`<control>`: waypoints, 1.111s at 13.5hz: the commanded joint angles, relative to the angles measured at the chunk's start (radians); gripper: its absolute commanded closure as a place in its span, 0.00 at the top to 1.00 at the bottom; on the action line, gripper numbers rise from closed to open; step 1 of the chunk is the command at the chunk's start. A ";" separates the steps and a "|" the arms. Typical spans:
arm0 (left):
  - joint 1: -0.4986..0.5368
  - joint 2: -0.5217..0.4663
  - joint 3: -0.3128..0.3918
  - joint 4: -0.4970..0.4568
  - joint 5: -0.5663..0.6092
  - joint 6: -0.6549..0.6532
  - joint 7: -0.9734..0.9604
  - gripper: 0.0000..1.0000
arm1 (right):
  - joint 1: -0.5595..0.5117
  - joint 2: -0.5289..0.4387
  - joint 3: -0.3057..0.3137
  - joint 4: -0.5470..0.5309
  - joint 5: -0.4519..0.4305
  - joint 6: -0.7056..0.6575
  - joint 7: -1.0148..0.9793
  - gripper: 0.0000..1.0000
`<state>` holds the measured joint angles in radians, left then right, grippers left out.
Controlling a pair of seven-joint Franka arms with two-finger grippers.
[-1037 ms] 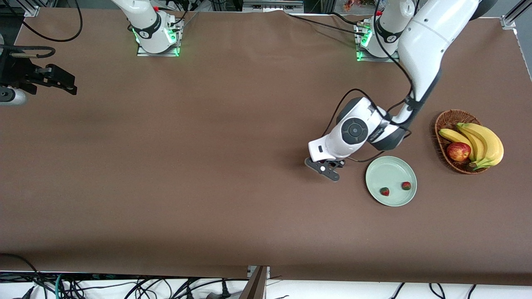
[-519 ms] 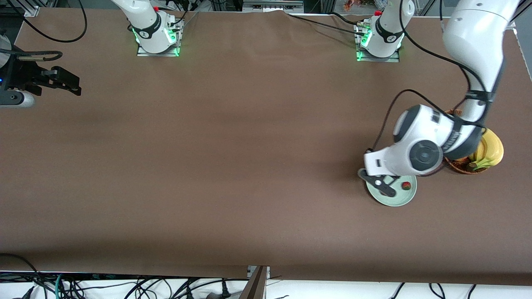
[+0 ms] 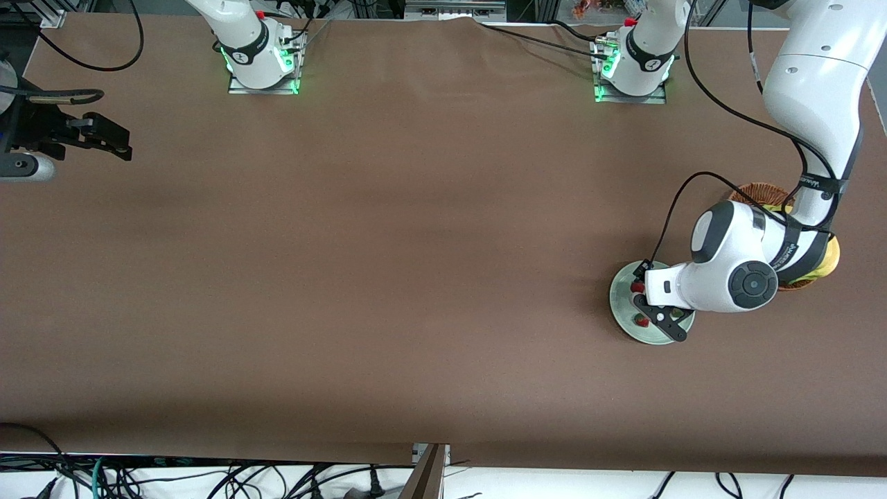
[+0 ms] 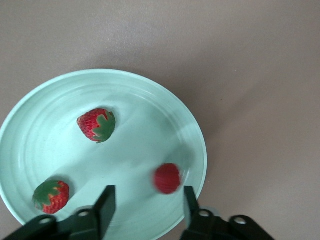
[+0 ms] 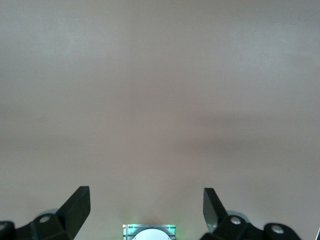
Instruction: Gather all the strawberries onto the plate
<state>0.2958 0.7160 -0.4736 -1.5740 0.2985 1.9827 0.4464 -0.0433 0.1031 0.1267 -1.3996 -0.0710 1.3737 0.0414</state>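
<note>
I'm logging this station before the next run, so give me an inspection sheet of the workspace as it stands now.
Surface: brown table, bare over most of it.
Job's things: three strawberries on the mint plate; one looks blurred.
Clutter: wicker basket with bananas, mostly hidden by the left arm.
Grippers: left gripper open over the plate, holding nothing; right gripper open, waiting at the right arm's end.
Cables: black leads near both bases.
Surroundings: loose cords along the table's near edge.

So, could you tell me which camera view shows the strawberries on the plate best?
The left wrist view: all three strawberries lie unobstructed on the plate. The front view shows the left gripper over them, partly covering them. The right wrist view shows no strawberries.
</note>
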 commanded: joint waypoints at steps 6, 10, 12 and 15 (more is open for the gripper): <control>-0.001 -0.245 -0.043 0.025 -0.047 -0.166 -0.151 1.00 | -0.006 -0.002 0.002 -0.007 -0.016 0.013 -0.005 1.00; -0.003 -0.299 -0.089 0.249 -0.059 -0.443 -0.247 1.00 | -0.006 -0.002 0.002 -0.007 -0.015 0.013 -0.005 1.00; -0.003 -0.299 -0.089 0.365 -0.082 -0.578 -0.265 1.00 | -0.004 -0.002 0.004 -0.006 -0.003 0.013 -0.005 1.00; -0.134 -0.455 0.138 0.321 -0.180 -0.598 -0.331 1.00 | 0.007 0.000 0.011 -0.006 -0.004 0.015 -0.002 1.00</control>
<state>0.2712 0.3593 -0.4999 -1.2077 0.1893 1.3991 0.1697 -0.0410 0.1101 0.1311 -1.3997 -0.0733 1.3826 0.0414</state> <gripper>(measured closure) 0.000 0.000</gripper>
